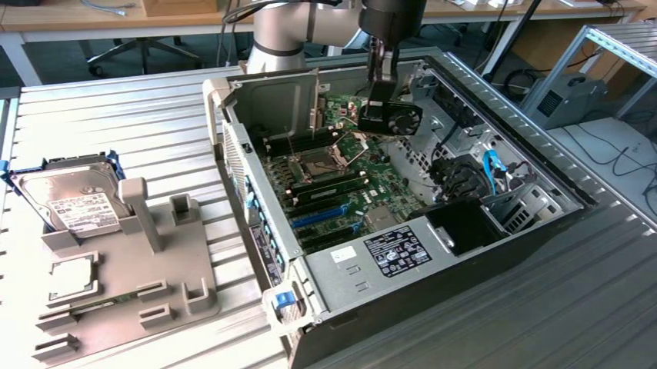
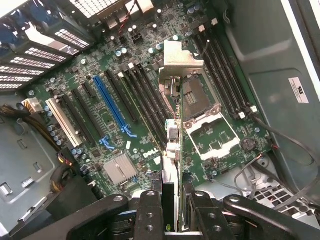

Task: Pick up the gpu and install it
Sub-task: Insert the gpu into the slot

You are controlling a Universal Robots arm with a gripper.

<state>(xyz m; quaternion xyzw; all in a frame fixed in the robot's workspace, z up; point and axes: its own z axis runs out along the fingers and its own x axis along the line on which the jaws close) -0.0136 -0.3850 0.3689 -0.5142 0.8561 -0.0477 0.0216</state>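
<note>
The gpu (image 1: 393, 118) is a dark card with a round fan, hanging above the motherboard (image 1: 339, 192) inside the open computer case (image 1: 534, 165). My gripper (image 1: 381, 96) reaches down from above and is shut on the card's upper edge. In the wrist view the gpu (image 2: 173, 150) appears edge-on between my black fingers (image 2: 150, 212), with its silvery bracket (image 2: 180, 60) at the far end. The card hovers over the area between the black expansion slots (image 2: 145, 97) and the CPU socket (image 2: 202, 117), apart from the board. A long blue slot (image 2: 112, 107) lies beside the black ones.
A grey fixture (image 1: 134, 269) at the exterior view's left carries a silver hard drive (image 1: 67, 196) and a small square CPU chip (image 1: 72, 277). The case holds a power supply (image 1: 395, 250), blue cables (image 1: 491, 169) and a drive cage (image 1: 513, 204). The table is ribbed metal (image 1: 123, 131).
</note>
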